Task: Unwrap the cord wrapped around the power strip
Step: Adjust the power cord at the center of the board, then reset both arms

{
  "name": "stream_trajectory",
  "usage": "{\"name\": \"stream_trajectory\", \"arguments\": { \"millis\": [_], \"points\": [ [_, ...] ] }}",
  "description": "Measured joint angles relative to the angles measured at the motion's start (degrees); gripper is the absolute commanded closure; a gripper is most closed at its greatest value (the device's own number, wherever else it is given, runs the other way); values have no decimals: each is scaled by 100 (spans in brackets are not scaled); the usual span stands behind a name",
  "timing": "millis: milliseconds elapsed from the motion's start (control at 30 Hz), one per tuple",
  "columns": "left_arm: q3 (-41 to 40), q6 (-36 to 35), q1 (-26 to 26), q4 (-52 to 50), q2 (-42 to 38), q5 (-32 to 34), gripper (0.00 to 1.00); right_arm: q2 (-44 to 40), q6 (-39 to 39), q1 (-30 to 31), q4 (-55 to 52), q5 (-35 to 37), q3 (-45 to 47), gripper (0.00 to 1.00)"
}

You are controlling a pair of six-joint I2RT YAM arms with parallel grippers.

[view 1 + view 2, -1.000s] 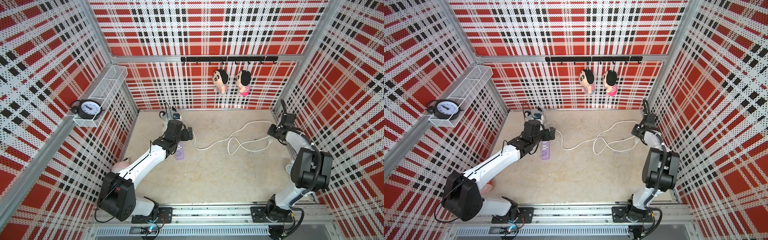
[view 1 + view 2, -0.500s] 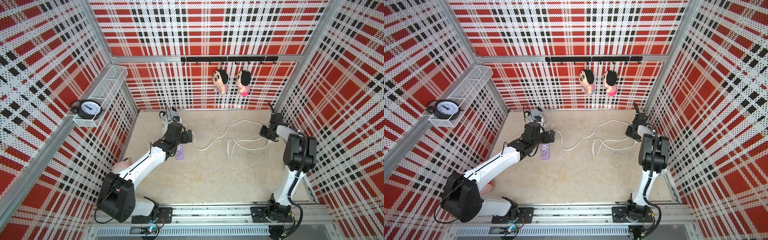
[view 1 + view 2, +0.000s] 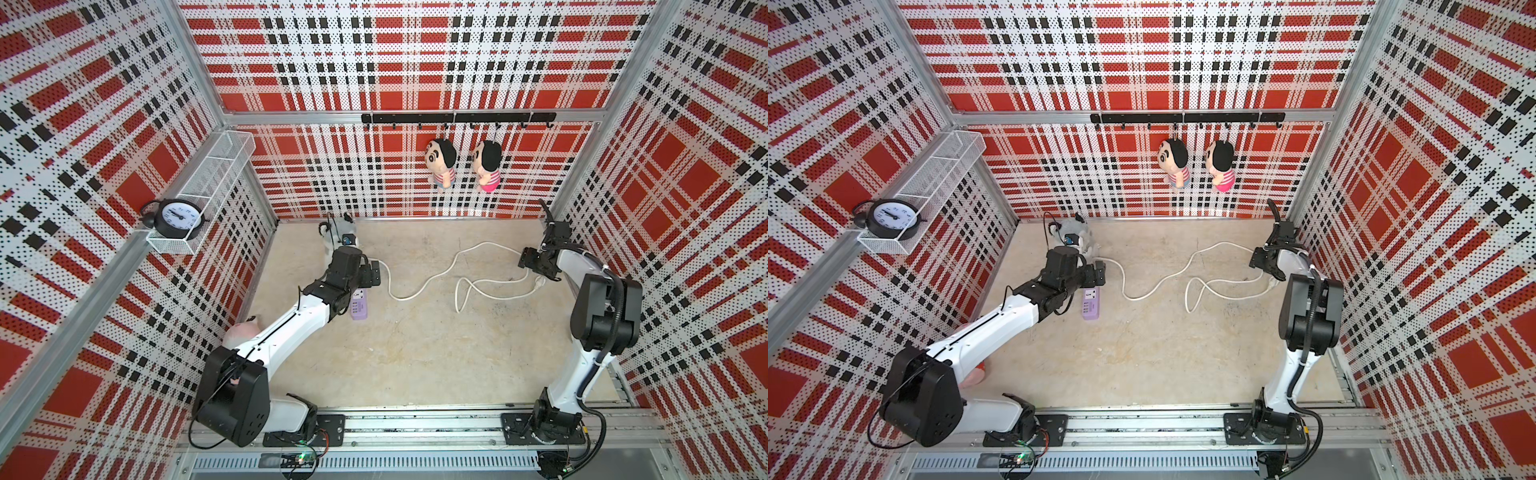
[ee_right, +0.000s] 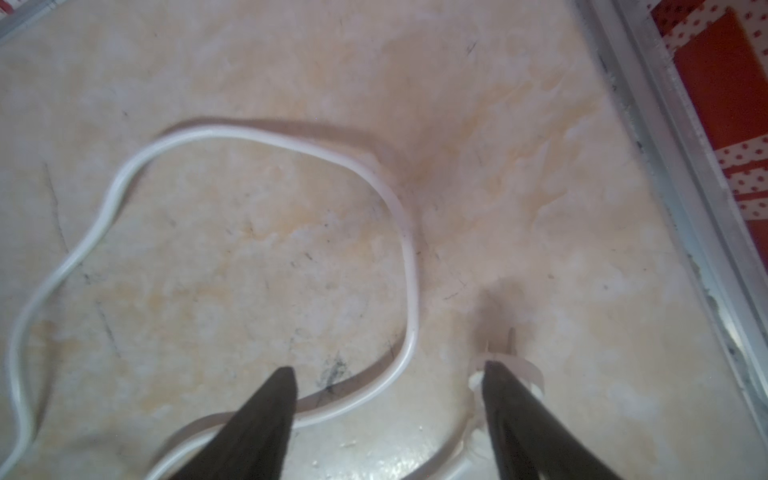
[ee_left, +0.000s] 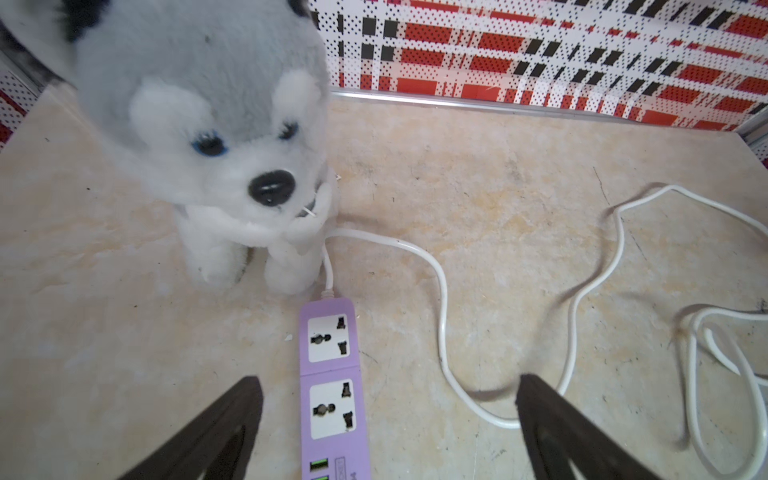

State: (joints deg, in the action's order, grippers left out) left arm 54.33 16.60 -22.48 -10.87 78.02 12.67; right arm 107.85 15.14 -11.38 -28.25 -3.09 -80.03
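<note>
Cord [image 5: 441, 316] lies loose beside power strip [image 5: 330, 370], L fingers [image 5: 216, 428] & R fingers [image 4: 270, 415] apart, empty; clock [image 3: 179, 216] in basket [image 3: 216, 166].

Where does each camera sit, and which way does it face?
Top views: high over the rail, facing down at the table; left arm and right arm show whole.
Left wrist: above the strip, facing the husky and back wall; shows the left end effector, open.
Right wrist: low over the table, facing the cord loop and plug; shows the right end effector, open.
Shared: the cord shows in all four views.
</note>
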Motion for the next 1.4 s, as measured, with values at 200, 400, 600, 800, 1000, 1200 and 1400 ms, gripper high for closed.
{"name": "stream_trajectory", "arguments": {
  "millis": [200,400,600,800,1000,1200,1400],
  "points": [
    [-461,-105,420,468,-319,564,2,-1257,-254,0,1270,-459,1429,0],
    [-1843,-238,929,1526,-1241,1228,2,-2111,-522,55,2806,-846,3073,0],
    [-3200,-363,1733,3101,-1805,1451,2,-2238,-551,267,4054,-881,4409,0],
    [-3860,-555,2015,4395,-981,1266,2,-2238,-651,474,5056,-658,5143,0],
    [-3934,-693,2022,5392,-343,1172,2,-2238,-813,573,6236,-372,5316,0],
    [-3650,-863,2022,6033,205,1121,2,-2229,-820,610,7010,-348,5425,0],
    [-3661,-1014,2020,7112,739,1075,2,-2004,-951,922,7700,-267,5698,0]
  ]
}}
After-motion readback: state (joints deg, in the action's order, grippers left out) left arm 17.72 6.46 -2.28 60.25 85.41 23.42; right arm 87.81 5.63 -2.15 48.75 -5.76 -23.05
